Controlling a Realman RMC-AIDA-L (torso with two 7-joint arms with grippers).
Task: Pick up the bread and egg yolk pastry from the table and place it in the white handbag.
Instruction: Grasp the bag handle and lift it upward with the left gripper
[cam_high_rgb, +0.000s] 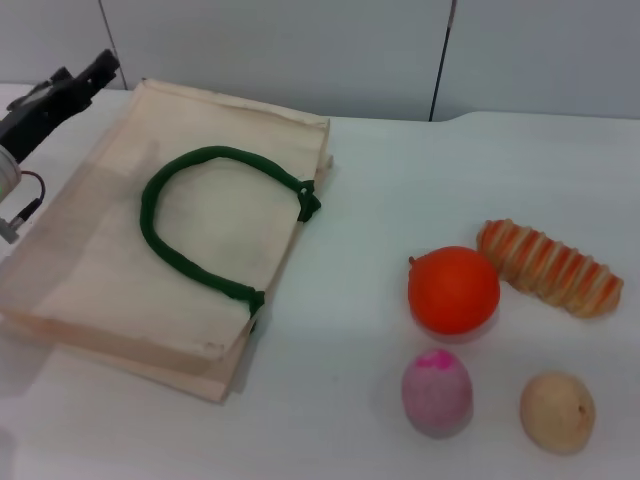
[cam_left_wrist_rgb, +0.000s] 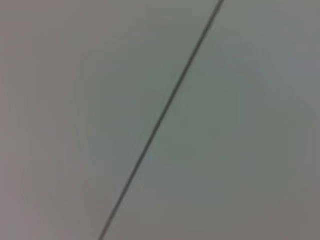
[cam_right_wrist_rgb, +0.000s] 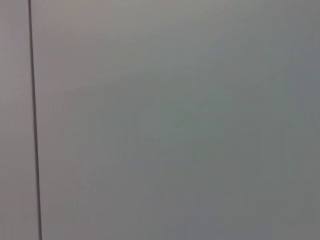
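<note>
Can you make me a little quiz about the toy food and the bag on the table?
1. True or false: the bread is already inside the white handbag.
2. Which toy touches the orange fruit? A) the bread B) the egg yolk pastry C) the pink-topped egg
3. Fill in: the left gripper sits near the far left corner of the ____.

Key: 1 false, it lies on the table. 2 A. 3 handbag.
</note>
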